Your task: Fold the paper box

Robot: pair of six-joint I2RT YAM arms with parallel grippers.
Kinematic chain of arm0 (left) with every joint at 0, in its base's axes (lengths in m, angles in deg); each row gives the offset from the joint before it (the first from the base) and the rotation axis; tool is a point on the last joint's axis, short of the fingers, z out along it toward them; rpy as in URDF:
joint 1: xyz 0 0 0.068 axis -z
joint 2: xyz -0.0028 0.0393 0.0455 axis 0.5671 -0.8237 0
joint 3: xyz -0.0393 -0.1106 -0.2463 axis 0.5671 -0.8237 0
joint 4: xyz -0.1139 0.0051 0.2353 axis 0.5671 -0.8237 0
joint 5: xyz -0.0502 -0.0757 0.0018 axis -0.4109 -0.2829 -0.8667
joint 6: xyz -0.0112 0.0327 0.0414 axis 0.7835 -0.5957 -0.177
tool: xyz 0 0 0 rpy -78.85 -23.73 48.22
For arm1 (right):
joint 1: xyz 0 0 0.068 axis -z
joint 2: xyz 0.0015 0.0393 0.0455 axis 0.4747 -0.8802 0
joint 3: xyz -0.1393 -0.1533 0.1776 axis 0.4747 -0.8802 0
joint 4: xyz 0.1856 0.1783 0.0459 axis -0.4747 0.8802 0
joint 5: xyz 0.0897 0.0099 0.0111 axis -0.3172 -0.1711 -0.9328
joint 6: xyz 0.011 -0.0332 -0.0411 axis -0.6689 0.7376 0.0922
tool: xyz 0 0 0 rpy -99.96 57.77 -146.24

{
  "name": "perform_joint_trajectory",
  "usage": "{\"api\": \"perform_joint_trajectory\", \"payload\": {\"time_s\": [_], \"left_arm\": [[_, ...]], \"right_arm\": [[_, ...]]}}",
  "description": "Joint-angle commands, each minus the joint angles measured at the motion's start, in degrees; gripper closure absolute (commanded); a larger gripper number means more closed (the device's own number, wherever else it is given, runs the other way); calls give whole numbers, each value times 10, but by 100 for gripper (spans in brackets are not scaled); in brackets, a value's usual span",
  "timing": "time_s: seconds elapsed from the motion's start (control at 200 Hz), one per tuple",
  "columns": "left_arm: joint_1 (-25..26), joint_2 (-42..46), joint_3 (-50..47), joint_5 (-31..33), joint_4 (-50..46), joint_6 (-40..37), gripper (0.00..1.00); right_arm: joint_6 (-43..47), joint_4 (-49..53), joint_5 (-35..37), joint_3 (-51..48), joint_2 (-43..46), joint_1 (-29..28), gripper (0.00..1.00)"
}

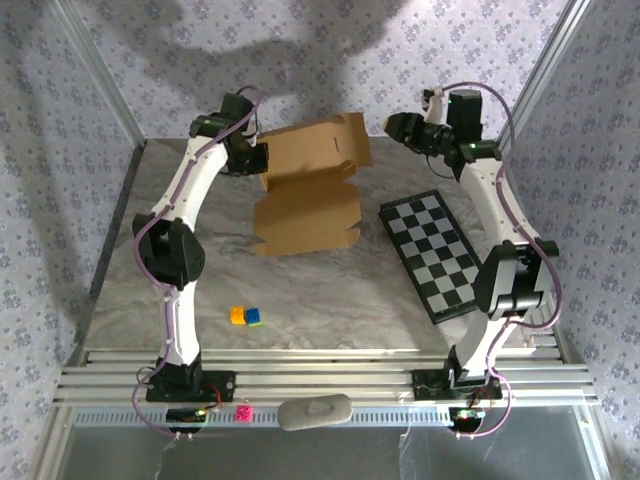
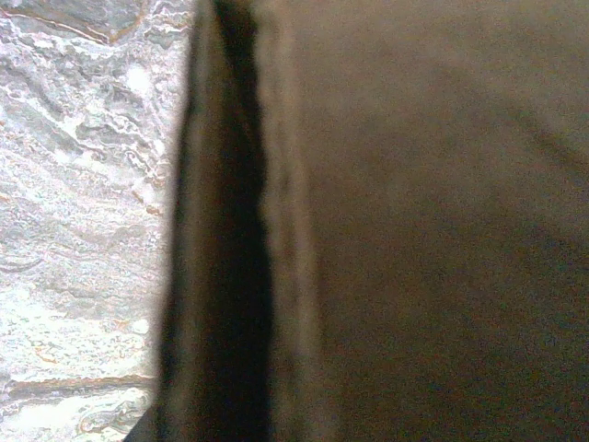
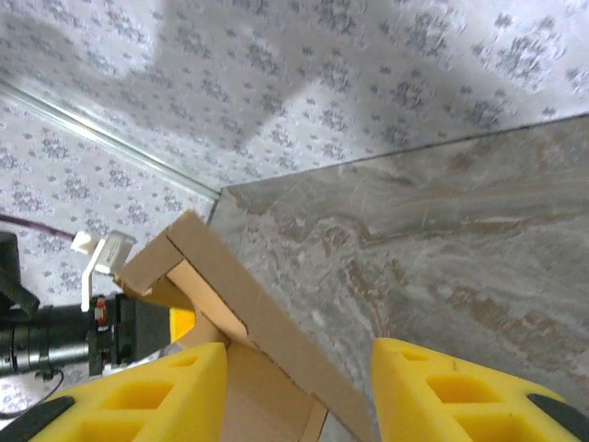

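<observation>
The tan paper box (image 1: pixel 305 210) lies mid-table, its front panel flat and its rear panel (image 1: pixel 320 150) tilted up. My left gripper (image 1: pixel 255 160) is at the box's left rear edge. In the left wrist view blurred cardboard (image 2: pixel 414 221) sits right against the camera and hides the fingers, so the gripper looks shut on that edge. My right gripper (image 1: pixel 392 125) hovers at the raised panel's right corner. Its yellow fingers (image 3: pixel 175 396) stand open, with the cardboard flap edge (image 3: pixel 248 304) beyond their tips and unpinched.
A black-and-white checkerboard (image 1: pixel 435 255) lies to the right of the box. Two small coloured blocks (image 1: pixel 245 316) sit near the front left of the marble table (image 1: pixel 330 290). Wallpapered walls close in the back and both sides.
</observation>
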State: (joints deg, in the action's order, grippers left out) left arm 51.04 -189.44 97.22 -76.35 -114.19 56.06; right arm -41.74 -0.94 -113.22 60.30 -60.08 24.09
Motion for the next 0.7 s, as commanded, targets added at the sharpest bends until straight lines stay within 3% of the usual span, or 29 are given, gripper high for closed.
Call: {"api": "perform_joint_trajectory", "payload": {"time_s": [0.0, 0.305, 0.695], "left_arm": [[1, 24, -4, -23, 5, -12, 100], [1, 29, -8, -25, 5, -6, 100], [-2, 24, -3, -6, -6, 10, 100]], "right_arm": [[5, -11, -25, 51, -56, 8, 55], [24, 72, -47, 167, -177, -37, 57], [22, 64, -73, 107, -124, -63, 60]]}}
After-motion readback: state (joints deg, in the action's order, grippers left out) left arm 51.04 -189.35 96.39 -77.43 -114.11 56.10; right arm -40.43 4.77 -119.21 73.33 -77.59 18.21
